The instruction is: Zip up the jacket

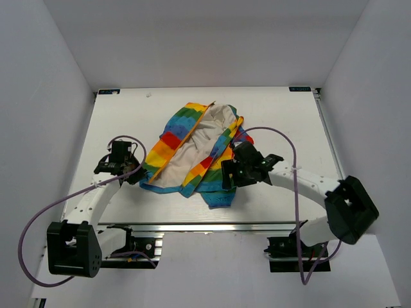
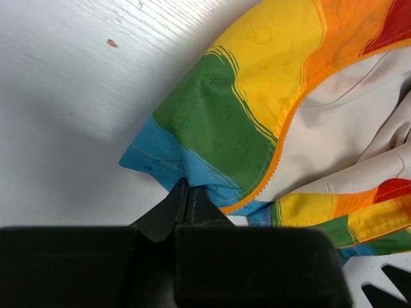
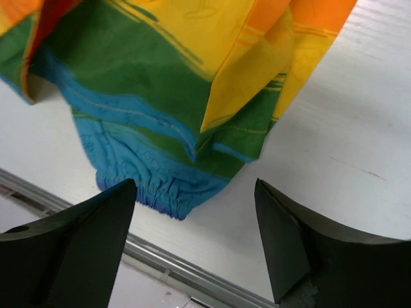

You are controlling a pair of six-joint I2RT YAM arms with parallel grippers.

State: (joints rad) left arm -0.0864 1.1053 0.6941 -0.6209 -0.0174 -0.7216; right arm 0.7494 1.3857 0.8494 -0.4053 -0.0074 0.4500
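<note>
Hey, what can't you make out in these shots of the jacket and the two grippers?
1. Zipper slider: not visible anywhere. In the top view the jacket is too small, and in the left wrist view the zipper edge runs off the right edge.
2. Jacket's near right part: top view, covered by the right gripper.
3. Blue elastic cuff: right wrist view, the fabric above it is cut off at the top edge.

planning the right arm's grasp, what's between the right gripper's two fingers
In the right wrist view, the right gripper is open. The blue gathered cuff of the jacket shows in the gap between its fingers, with bare white table beside it.
</note>
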